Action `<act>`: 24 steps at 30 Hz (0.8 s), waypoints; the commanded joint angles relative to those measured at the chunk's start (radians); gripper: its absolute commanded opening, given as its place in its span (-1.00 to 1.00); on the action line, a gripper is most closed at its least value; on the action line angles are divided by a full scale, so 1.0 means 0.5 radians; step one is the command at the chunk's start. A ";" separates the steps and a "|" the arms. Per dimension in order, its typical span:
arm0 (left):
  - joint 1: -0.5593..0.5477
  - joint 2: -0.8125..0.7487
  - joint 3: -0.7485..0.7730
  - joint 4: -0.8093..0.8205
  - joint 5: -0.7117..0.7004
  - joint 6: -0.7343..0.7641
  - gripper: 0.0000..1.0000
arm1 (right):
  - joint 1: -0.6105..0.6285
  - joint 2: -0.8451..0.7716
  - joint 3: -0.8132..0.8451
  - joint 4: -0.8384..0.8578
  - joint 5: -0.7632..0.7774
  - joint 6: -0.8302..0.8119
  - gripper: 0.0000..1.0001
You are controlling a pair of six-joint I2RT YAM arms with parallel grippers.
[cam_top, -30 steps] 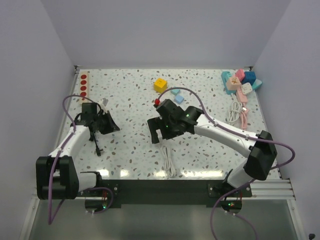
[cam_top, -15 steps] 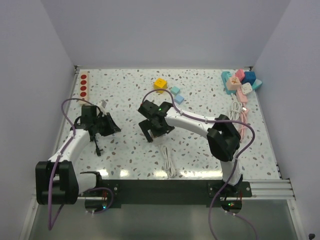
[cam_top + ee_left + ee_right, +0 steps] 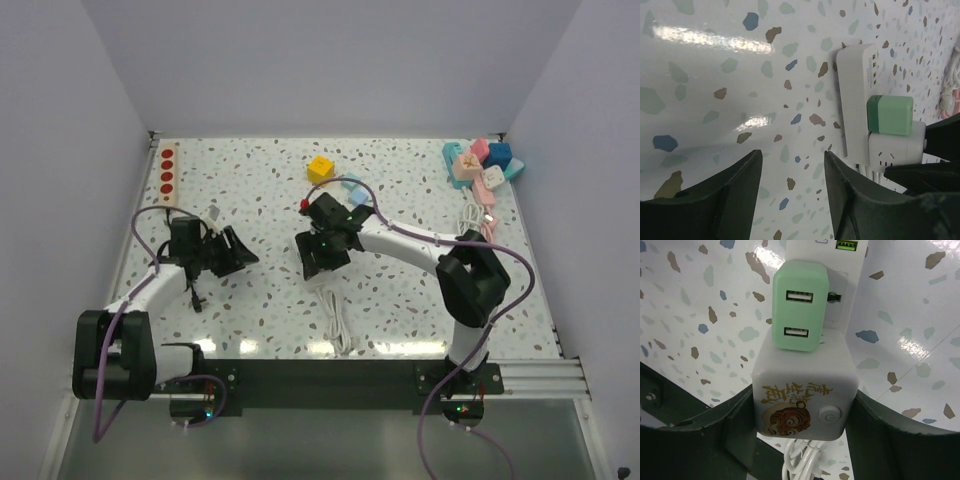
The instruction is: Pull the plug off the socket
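Observation:
A white cube socket with a tiger sticker and a round button lies on the speckled table. A mint-green USB plug sits in the white strip joined to it. My right gripper is shut on the cube socket, one finger pressed on each side. A white cable leaves the cube below. In the left wrist view the plug and the cube socket lie to the right of my left gripper. That gripper stands open over bare table, a short way off. In the top view my right gripper covers the socket.
A yellow cube and light-blue blocks lie behind the right gripper. Coloured plugs and coiled cables fill the back right corner. A strip with red dots lies back left. A small black piece lies by the left arm.
My left gripper has opened and moved a little to the right. The right arm has swung and folded, and its jaws have closed in from wide open onto the cube socket.

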 commanded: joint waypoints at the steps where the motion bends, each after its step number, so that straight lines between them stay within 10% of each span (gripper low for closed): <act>1: -0.097 0.062 0.008 0.391 0.076 -0.172 0.18 | -0.126 -0.157 -0.208 0.360 -0.464 0.102 -1.00; 24: -0.554 0.826 0.327 0.834 -0.191 -0.543 0.47 | -0.206 -0.246 -0.414 0.830 -0.778 0.385 -1.00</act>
